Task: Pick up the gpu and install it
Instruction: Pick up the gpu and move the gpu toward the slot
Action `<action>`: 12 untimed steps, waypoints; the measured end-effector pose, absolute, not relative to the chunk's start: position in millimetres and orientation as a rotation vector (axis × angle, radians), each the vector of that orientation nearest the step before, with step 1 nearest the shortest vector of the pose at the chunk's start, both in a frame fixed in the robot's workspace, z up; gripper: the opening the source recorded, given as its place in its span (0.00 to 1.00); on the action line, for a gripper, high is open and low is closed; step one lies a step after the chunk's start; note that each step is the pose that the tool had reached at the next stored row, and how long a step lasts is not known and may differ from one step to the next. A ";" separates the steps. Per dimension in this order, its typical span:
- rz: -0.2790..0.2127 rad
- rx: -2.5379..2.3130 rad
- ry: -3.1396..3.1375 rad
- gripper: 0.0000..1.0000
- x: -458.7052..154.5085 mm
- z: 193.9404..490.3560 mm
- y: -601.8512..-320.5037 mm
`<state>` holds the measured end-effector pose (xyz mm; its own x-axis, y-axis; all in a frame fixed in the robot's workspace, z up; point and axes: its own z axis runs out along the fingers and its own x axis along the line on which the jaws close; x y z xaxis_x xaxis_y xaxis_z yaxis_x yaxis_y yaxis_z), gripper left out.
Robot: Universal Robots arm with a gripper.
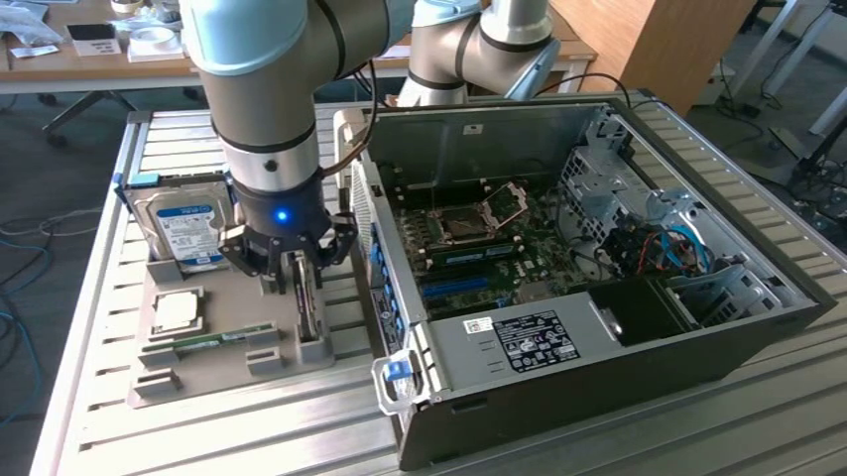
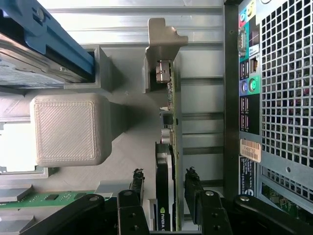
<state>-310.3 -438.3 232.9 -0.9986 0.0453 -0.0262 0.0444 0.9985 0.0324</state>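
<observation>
In the exterior view, you see the pincer [image 1: 294, 270] low over the grey holder [image 1: 198, 382] on the counter [image 1: 265, 436], at the exterior view's left, beside the open computer case [image 1: 636, 297]. The gpu [image 1: 307, 317] stands on edge in that holder. In the wrist view, the pincer [image 2: 166, 180] is open, its fingers [image 2: 138, 181] flanking the upright gpu [image 2: 168, 147] with a gap on either side.

Gripper [image 1: 297, 268] straddles the upright gpu [image 1: 308, 312] on the grey tray [image 1: 212, 375], beside the open computer case [image 1: 596, 327]
</observation>
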 end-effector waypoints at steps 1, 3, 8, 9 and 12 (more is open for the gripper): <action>0.050 0.070 3.113 0.47 -310.6 232.5 -438.3; 0.049 0.070 3.114 0.47 -310.6 232.5 -438.3; 0.049 0.070 3.114 0.47 -310.6 231.3 -438.3; 0.049 0.070 3.114 0.47 -310.6 231.4 -438.3; 0.049 0.070 3.114 0.47 -310.6 231.4 -438.3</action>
<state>-310.6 -438.3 231.4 -0.9986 0.0452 -0.0260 0.0444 0.9985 0.0321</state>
